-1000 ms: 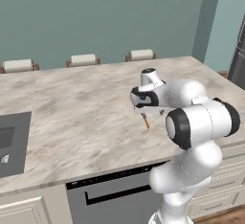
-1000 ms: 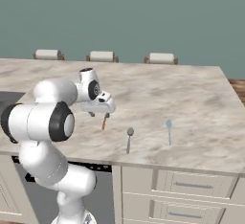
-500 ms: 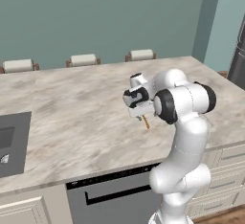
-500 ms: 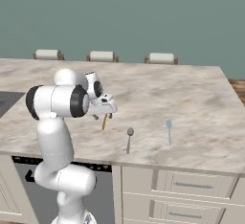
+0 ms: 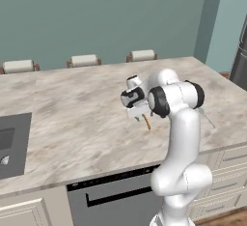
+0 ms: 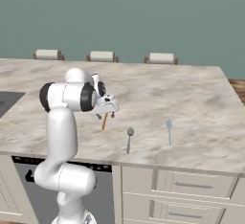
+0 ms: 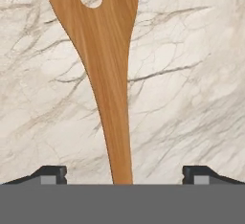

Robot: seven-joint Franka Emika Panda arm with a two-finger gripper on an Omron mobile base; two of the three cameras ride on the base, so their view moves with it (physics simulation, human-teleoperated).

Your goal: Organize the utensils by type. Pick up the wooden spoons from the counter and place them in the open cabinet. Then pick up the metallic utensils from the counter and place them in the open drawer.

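**kitchenbot_fan:** Hovering low over the counter [image 5: 72, 109] right now. The gripper [image 7: 124, 174] is pointed straight down at an orange-brown wooden spoon [image 7: 107, 74] lying flat on the marble. Jaws are spread wide, one dark tip on each side of the handle, neither touching it, so nothing is grabbed.

**spoonwatcher:** Where's the rest of the cutlery?

**kitchenbot_fan:** From the right base camera the gripper [image 6: 106, 109] sits just above that spoon [image 6: 104, 121], partly hiding it. Two more lie off to the arm's right, nearer the front edge: a grey metal spoon [image 6: 129, 139] and, past it, a pale bluish-grey spoon [image 6: 169, 131]. Both are well apart from the gripper.

**spoonwatcher:** And the wooden one has a hole?

**kitchenbot_fan:** Yep, a round hole in the wide end, clear in the hand camera.
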